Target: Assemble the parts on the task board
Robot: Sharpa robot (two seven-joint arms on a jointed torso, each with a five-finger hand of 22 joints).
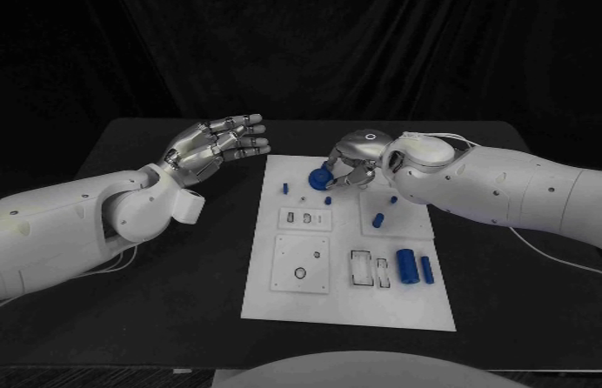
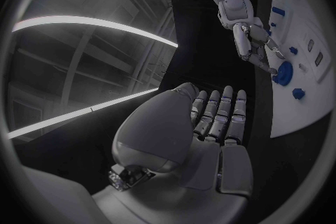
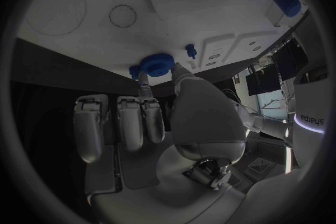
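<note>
Robot lab, black drapes [image 1: 377,40], black table [image 1: 150,301], monitors [image 3: 265,79]

White task board [image 1: 283,305], blue parts [image 1: 406,264], black table [image 1: 163,301].

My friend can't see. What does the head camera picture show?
The right hand pinches a round blue gear-like part at the far end of the white task board. The left hand hovers open beside it, holding nothing.

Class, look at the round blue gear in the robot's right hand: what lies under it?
The gear, pinched by the right hand, sits over the task board at its far edge. Whether it touches the board or a peg beneath is hidden.
</note>
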